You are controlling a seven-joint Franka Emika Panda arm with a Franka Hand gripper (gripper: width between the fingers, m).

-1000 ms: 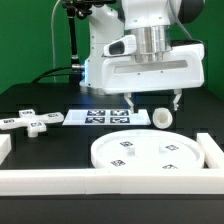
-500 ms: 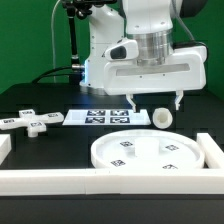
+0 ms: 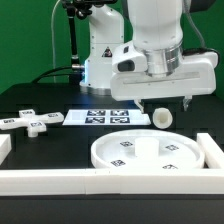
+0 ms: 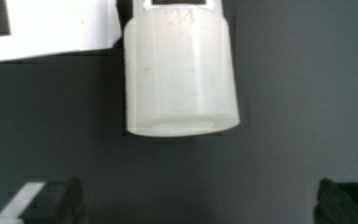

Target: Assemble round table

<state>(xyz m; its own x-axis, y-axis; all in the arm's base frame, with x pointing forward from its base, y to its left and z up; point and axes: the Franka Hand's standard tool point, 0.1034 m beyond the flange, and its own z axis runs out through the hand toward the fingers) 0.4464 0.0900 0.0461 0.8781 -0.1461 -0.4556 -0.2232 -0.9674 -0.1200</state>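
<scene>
The large flat white disc (image 3: 150, 152) lies on the black table in front of the arm. The short cylinder leg (image 3: 163, 117) lies on its side just behind the disc; in the wrist view it (image 4: 179, 75) fills the middle, ahead of the fingers. The cross-shaped piece (image 3: 30, 122) lies at the exterior view's left. My gripper (image 3: 165, 104) hangs open and empty above the leg, one finger to each side of it, not touching. In the wrist view the gripper (image 4: 201, 205) shows only two dark fingertips (image 4: 51, 200) set far apart.
The marker board (image 3: 108, 117) lies behind the disc, by the leg; its corner shows in the wrist view (image 4: 34, 30). Long white border bars run along the front (image 3: 100, 182) and the exterior view's right (image 3: 212, 150).
The hand has turned about its wrist and shifted toward the exterior view's right, so its fingers now straddle the leg. The parts have not moved.
</scene>
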